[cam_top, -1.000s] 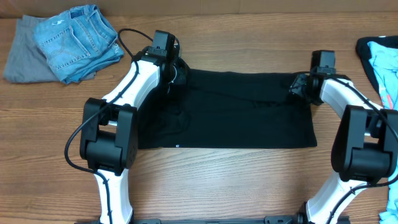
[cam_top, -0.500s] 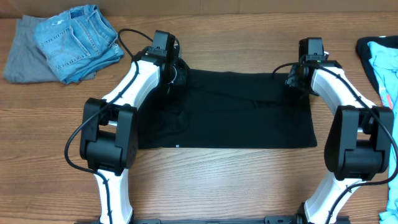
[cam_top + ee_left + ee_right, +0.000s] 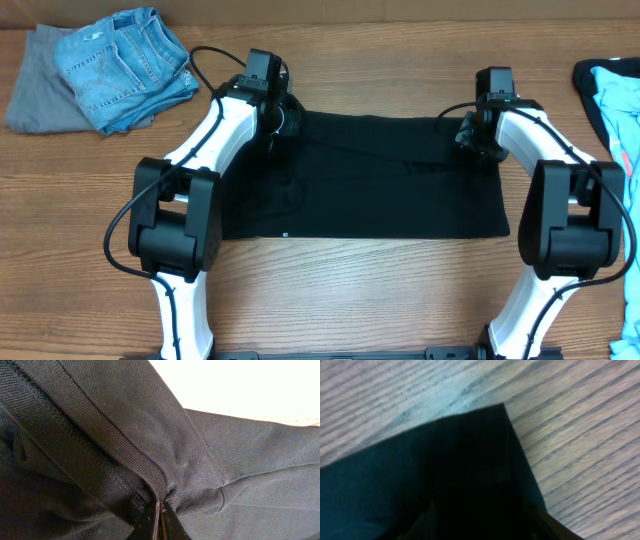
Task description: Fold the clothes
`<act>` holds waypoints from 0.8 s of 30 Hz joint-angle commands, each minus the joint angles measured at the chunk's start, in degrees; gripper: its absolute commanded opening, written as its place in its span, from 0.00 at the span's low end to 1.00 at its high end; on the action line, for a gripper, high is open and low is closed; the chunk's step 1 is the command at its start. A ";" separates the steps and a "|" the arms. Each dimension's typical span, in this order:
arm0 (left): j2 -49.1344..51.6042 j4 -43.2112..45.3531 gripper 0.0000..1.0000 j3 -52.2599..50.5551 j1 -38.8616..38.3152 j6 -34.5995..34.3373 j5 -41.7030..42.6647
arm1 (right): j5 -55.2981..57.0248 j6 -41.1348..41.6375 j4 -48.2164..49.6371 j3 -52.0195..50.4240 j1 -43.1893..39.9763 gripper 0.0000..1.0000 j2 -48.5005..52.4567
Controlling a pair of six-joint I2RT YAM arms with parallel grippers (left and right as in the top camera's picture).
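The clothes (image 3: pixel 380 180), a plain black garment, lie spread flat across the middle of the table, with a tiny white tag (image 3: pixel 285 236) at the near hem. My left gripper (image 3: pixel 276 120) sits at the garment's far left corner. In the left wrist view it (image 3: pixel 159 506) is shut on a raised fold of black knit fabric (image 3: pixel 125 435) beside a stitched seam. My right gripper (image 3: pixel 470 134) hovers at the far right corner. Its fingers (image 3: pixel 431 510) stand apart over the dark cloth corner (image 3: pixel 470 450), the gripper (image 3: pixel 484 507) open, with bare wood beyond.
Light blue denim jeans (image 3: pixel 125 65) lie folded on a grey cloth (image 3: pixel 35 95) at the far left corner. Light blue and dark garments (image 3: pixel 612 100) lie at the right edge. Both white arms reach in from the near edge along the garment's sides.
My right gripper has shifted left and toward the far edge, onto the garment's far right corner. The left gripper has stayed shut on the cloth, unmoved.
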 commanded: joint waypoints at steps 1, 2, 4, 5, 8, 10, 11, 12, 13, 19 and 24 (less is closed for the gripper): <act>0.20 -0.15 0.04 0.39 -0.50 0.92 0.50 | -1.05 0.28 0.09 1.03 -0.11 0.53 0.48; 0.20 -0.15 0.04 0.39 -0.50 0.92 0.50 | -0.79 0.28 0.04 1.03 -0.15 0.49 0.48; 0.20 -0.15 0.04 0.39 -0.50 0.92 0.50 | -0.02 0.31 -0.20 1.03 -0.15 0.42 0.48; 0.20 -0.15 0.04 0.39 -0.50 0.92 0.48 | 0.28 0.28 -0.31 1.05 -0.15 0.38 0.48; 0.20 0.26 0.04 0.39 -0.50 0.92 -0.07 | 1.70 0.28 -0.61 1.09 -0.15 0.29 0.46; 0.15 0.55 0.04 0.46 -0.48 0.94 -0.83 | 1.88 0.35 -0.90 1.20 -0.15 0.22 0.37; 0.07 0.61 0.04 0.55 -0.46 0.94 -0.83 | 1.90 0.59 -0.98 1.20 -0.15 0.19 0.28; -0.11 0.68 0.04 0.61 -0.37 0.94 -0.81 | 1.86 1.07 -1.07 1.20 -0.15 0.14 0.17; -0.35 0.63 0.04 0.68 -0.33 0.94 -0.81 | 1.90 1.97 -1.29 1.25 -0.15 0.08 0.02; -3.37 -0.22 0.04 1.70 -0.33 3.54 -0.81 | 0.98 4.59 -4.70 3.82 -0.85 0.04 -2.23; -8.00 -3.93 0.04 1.70 -0.33 3.54 -0.85 | 0.39 8.74 -9.90 5.70 -1.66 0.04 -5.01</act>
